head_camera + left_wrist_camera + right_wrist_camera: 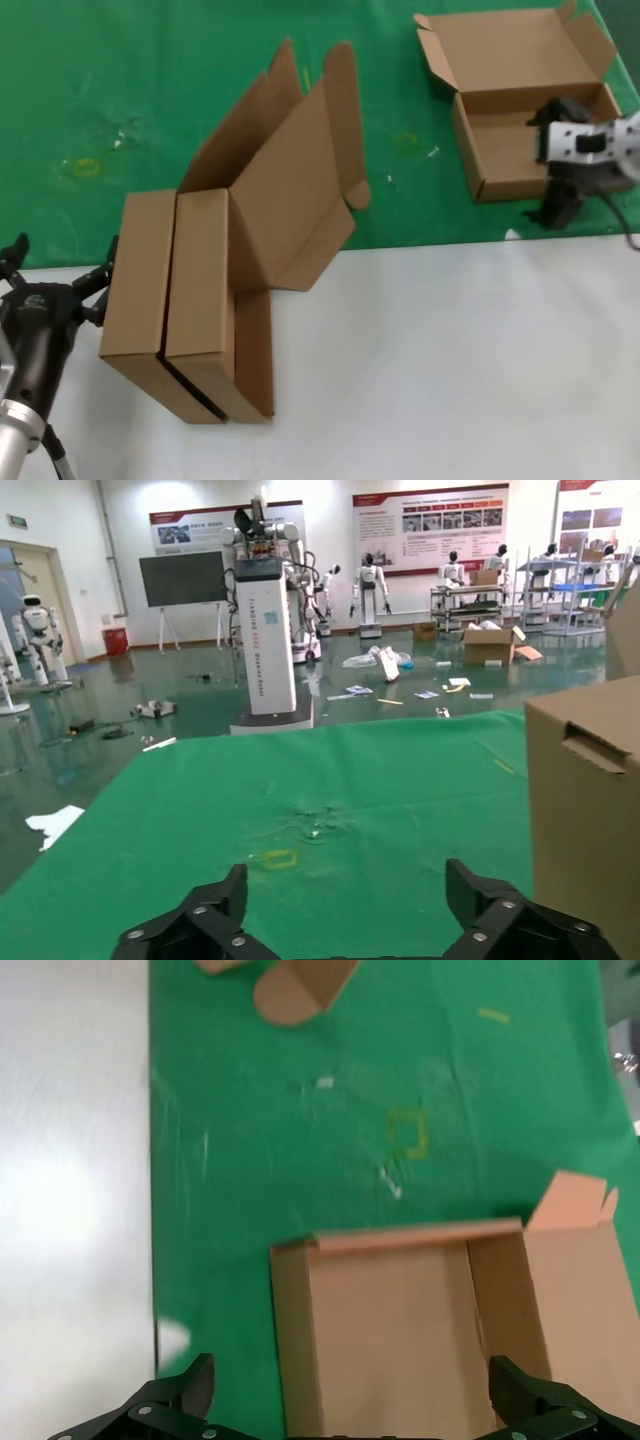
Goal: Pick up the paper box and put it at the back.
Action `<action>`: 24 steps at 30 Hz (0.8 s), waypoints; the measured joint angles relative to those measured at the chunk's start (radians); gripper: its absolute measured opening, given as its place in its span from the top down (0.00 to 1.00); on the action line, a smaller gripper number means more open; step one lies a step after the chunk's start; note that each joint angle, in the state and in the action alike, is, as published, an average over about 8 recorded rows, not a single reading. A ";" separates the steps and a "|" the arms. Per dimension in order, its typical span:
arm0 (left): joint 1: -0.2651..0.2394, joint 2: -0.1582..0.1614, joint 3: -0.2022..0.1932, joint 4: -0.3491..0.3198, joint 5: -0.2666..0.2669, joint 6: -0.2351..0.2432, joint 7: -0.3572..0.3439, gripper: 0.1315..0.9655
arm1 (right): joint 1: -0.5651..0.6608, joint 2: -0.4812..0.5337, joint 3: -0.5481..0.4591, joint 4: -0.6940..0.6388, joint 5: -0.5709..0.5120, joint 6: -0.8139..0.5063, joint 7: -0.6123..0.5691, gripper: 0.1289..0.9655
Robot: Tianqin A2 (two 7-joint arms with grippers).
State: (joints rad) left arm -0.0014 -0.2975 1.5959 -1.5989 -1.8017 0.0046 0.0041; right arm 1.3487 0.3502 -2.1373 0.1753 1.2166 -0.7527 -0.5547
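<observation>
Open paper box (390,1340) beneath right end effector (375,1415)

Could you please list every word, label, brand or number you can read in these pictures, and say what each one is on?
Nothing can be read for certain.
White pillar stand: vertical lettering, too small to read.
Wall posters: text too blurred.
Left gripper: a pale logo, not legible.
Paper boxes: plain, no print.
Open paper box on the green cloth: no print.

Cut off and hidden

Open brown corrugated cardboard mailer box (400,1340) cropped at the right wrist view's edges, near wall partly behind the right claw (562,200) in the head view; left claw (365,920) clipped, fingertips only; standing brown cardboard box (590,800) clipped likewise.
</observation>
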 joint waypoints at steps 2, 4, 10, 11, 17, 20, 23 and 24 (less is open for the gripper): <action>0.000 0.000 0.000 0.000 0.000 0.000 0.000 0.45 | -0.038 -0.001 0.015 0.040 0.017 0.021 0.016 0.02; 0.000 0.000 0.000 0.000 0.000 0.000 0.000 0.38 | -0.077 -0.003 0.031 0.082 0.034 0.043 0.032 0.01; 0.000 0.000 0.001 0.000 0.000 -0.001 -0.001 0.24 | -0.196 -0.007 0.078 0.208 0.085 0.110 0.081 0.00; 0.000 0.000 0.001 0.000 0.000 -0.001 -0.001 0.22 | -0.216 -0.008 0.086 0.228 0.093 0.121 0.089 0.00; 0.000 -0.001 0.001 0.000 0.000 -0.001 -0.001 0.12 | -0.335 -0.012 0.133 0.353 0.144 0.186 0.137 0.00; 0.000 -0.001 0.001 0.000 0.001 -0.001 -0.001 0.11 | -0.396 -0.015 0.158 0.417 0.171 0.220 0.162 0.00; 0.000 -0.001 0.001 0.000 0.001 -0.002 -0.002 0.07 | -0.455 -0.017 0.181 0.480 0.197 0.254 0.187 0.00; 0.000 -0.001 0.001 0.000 0.001 -0.002 -0.002 0.06 | -0.474 -0.018 0.189 0.502 0.205 0.265 0.195 0.00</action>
State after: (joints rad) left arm -0.0009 -0.2984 1.5974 -1.5993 -1.8011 0.0030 0.0025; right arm 0.8745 0.3325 -1.9482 0.6769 1.4221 -0.4877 -0.3594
